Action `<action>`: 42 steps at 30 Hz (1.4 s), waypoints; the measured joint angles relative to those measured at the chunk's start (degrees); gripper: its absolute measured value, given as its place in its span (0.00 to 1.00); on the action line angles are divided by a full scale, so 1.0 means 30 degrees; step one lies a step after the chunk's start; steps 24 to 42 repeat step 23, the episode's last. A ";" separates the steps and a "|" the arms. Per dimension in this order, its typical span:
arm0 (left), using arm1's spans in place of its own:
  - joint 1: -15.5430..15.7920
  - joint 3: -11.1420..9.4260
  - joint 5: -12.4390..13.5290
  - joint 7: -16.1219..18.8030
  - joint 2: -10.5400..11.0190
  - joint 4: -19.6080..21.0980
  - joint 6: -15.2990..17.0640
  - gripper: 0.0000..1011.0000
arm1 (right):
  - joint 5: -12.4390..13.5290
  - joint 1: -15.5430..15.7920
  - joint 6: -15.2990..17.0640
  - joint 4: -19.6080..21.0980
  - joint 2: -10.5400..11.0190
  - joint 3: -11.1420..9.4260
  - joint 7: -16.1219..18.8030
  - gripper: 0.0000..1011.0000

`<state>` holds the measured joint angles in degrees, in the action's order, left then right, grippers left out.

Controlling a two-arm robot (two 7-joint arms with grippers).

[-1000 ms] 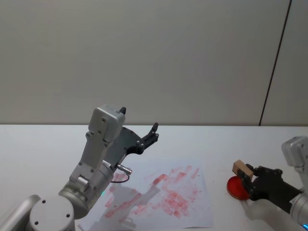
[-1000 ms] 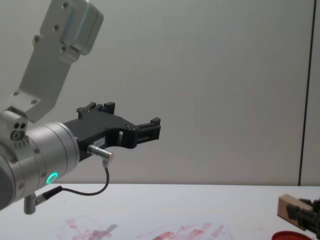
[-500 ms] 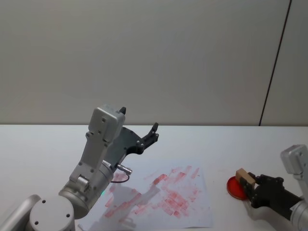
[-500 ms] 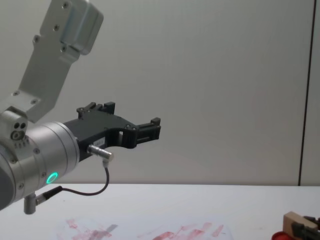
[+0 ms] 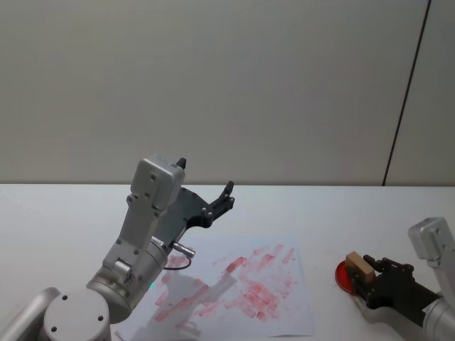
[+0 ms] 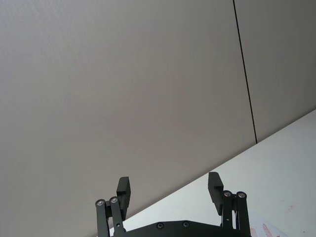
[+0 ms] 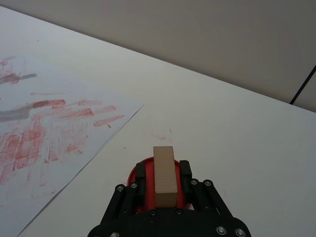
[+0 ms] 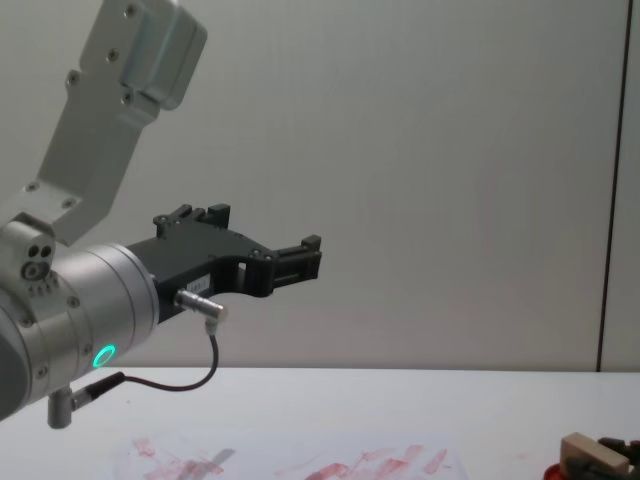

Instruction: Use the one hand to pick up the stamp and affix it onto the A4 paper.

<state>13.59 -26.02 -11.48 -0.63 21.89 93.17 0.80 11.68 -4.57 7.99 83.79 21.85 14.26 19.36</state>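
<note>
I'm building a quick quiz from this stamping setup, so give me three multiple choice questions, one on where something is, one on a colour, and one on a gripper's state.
1. Where is the stamp?
A. over the red disc
B. on the A4 paper
C. in the left gripper

2. What colour are the paper's smears?
A. blue
B. red
C. green

3. The right gripper is:
A. open
B. shut on the stamp
C. shut on nothing

Answers: 1 A, the block sits above the disc in the right wrist view. 2 B, red streaks cover the sheet. 3 A, its fingers are open around the block.

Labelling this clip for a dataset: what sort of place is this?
Probably a robot test bench in a lab: a bare white table against a plain grey wall, holding just an ink-smeared A4 paper, a red disc and a wooden stamp.
</note>
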 joint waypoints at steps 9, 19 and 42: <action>0.0000 0.0000 0.0000 0.0000 0.0001 0.0001 0.0000 0.99 | 0.0012 -0.0087 -0.0406 -0.0141 -0.0093 0.0030 -0.0169 0.62; 0.0000 0.0000 0.0000 0.0001 0.0001 0.0001 0.0000 0.99 | 0.0673 0.0153 -0.1096 0.0912 0.0009 -0.0128 -0.0509 0.93; 0.0000 0.0000 0.0000 -0.0001 0.0000 0.0000 0.0000 0.99 | 0.0895 0.0262 -0.1248 0.1315 0.0055 -0.0184 -0.0620 0.99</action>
